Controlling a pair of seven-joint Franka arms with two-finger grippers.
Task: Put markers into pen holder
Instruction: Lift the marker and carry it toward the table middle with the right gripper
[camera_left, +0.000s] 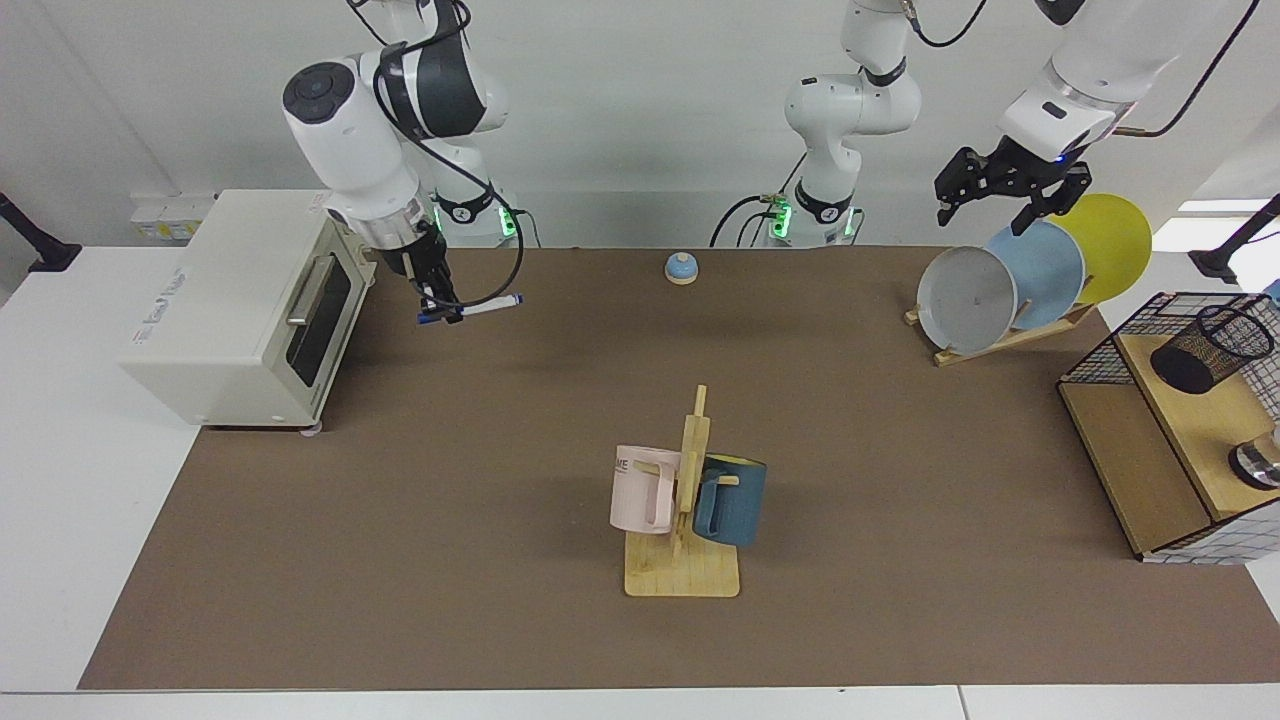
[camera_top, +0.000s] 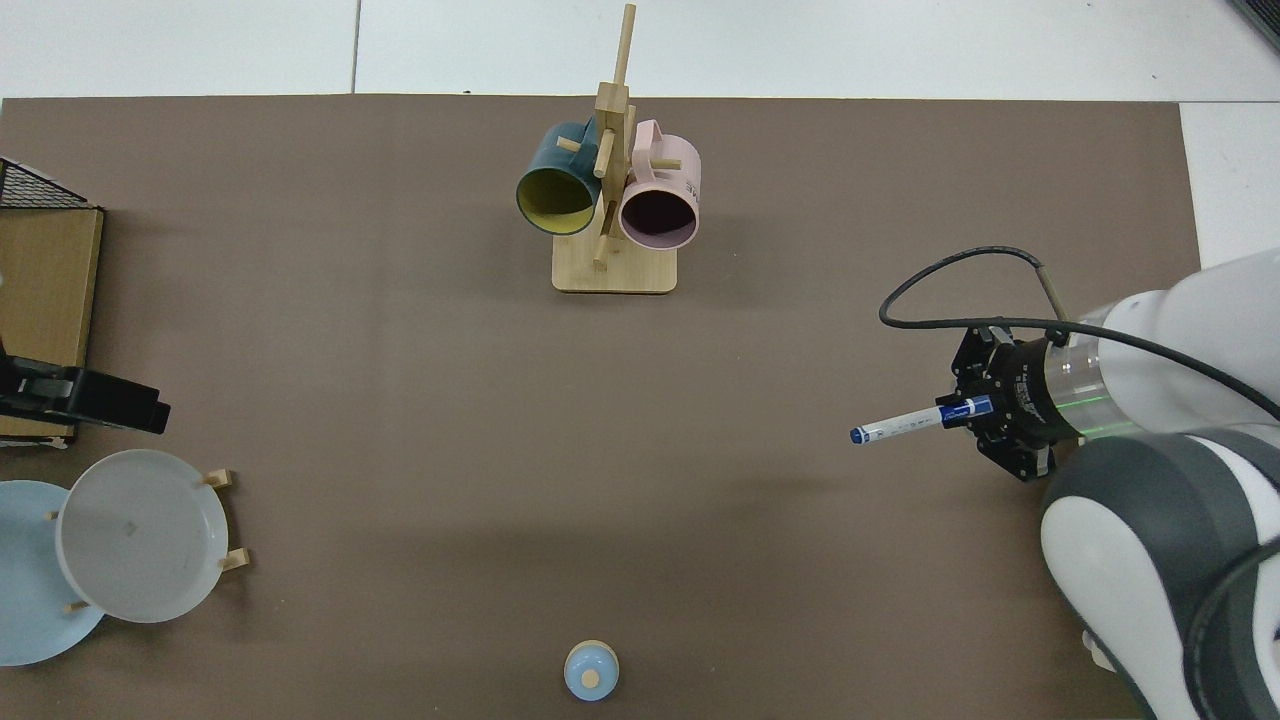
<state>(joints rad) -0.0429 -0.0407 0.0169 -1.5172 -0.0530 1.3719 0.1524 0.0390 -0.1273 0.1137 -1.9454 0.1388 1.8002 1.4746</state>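
In the facing view our right gripper (camera_left: 440, 305) was clamped on the marker (camera_left: 485, 307), holding it level above the mat beside the toaster oven (camera_left: 235, 305). The pen holder (camera_left: 1208, 347) sat tilted on the shelf inside the wire basket (camera_left: 1100, 352), well apart across the table. We judged the carry should pass high over the mug rack (camera_left: 685, 500) and plate rack (camera_left: 1010, 285). Our left gripper (camera_left: 1005, 195) waited spread above the plates.

From the top view the marker (camera_top: 905, 424) stuck out sideways from the right gripper (camera_top: 975, 410); we would need to tip it upright before lowering.
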